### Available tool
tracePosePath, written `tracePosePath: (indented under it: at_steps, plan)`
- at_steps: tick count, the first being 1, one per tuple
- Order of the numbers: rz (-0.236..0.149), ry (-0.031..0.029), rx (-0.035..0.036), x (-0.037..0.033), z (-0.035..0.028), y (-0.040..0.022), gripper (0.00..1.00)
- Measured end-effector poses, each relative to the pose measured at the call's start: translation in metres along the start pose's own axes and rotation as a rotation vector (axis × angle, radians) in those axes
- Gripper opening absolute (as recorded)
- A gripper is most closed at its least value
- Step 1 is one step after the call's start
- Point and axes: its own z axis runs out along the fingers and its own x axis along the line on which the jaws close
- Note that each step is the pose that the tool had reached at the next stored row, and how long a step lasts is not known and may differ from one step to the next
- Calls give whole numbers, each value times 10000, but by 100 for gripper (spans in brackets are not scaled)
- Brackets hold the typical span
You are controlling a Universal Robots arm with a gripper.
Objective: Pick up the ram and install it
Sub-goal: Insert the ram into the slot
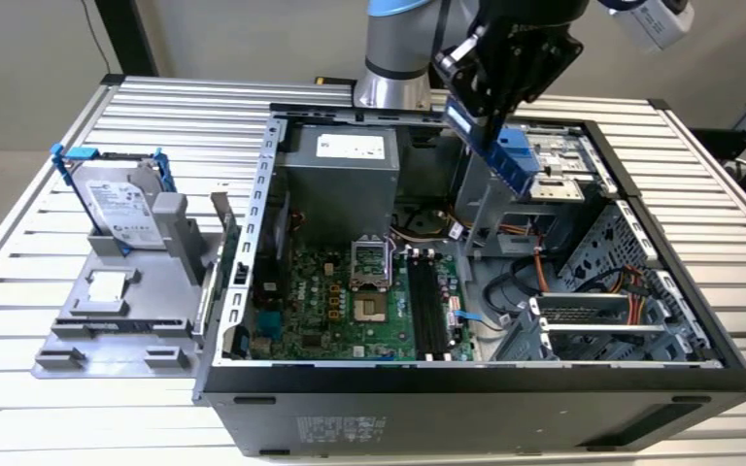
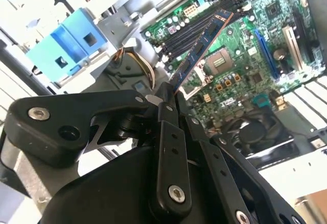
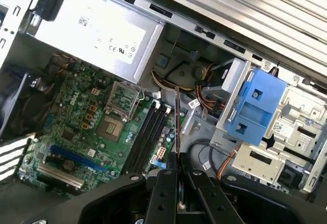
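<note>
The computer case (image 1: 477, 403) has its near wall closest in the exterior view. Beyond it, the black motherboard slots (image 1: 427, 311) look empty. High over the case's far side, the gripper (image 1: 461, 102) carries the ram (image 1: 472, 124), so pickup is done and seating is not.

In the second wrist view, the fingers (image 2: 166, 127) are pinched together near the middle of the ram (image 2: 202, 43), which juts out in front of the slots (image 2: 186, 30) without touching them.

In the first wrist view, the ram (image 3: 177, 127) shows edge-on, clamped in the gripper (image 3: 178, 175) to the right of the slots (image 3: 148, 137).
</note>
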Motion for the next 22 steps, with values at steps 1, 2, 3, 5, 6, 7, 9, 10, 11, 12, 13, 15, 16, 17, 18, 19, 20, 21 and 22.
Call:
tracePosePath:
  at_steps: [1, 2, 3, 5, 6, 7, 9, 10, 11, 12, 13, 15, 16, 17, 18, 19, 20, 21, 22]
  plan:
    - [157, -7, 7, 0, 0, 0, 0]
    - [313, -15, 13, 0, 0, 0, 0]
    - [473, -22, 20, 0, 0, 0, 0]
    - [795, -37, 33, 0, 0, 0, 0]
    - [951, -44, 40, 0, 0, 0, 0]
    - [1102, -51, 46, 0, 0, 0, 0]
    - [1424, -66, 59, 0, 1, 0, 0]
    - [1589, -73, 66, 0, 1, 0, 0]
    - [1733, -79, 73, 0, 0, 0, 0]
    - [1900, -87, 79, 0, 1, 0, 0]
    - [2042, -94, 85, 0, 1, 0, 0]
    - [2359, -108, 99, 0, 1, 0, 0]
    - [2494, -114, 105, 0, 1, 0, 0]
    - [2643, -121, 111, 0, 1, 0, 0]
    - [2795, -128, 117, 0, 1, 0, 0]
    - [2950, -135, 123, 0, 1, 0, 0]
    - [3079, -141, 129, 0, 1, 0, 0]
    - [3154, -144, 132, 0, 1, 0, 0]
    - [3166, -144, 133, 0, 1, 0, 0]
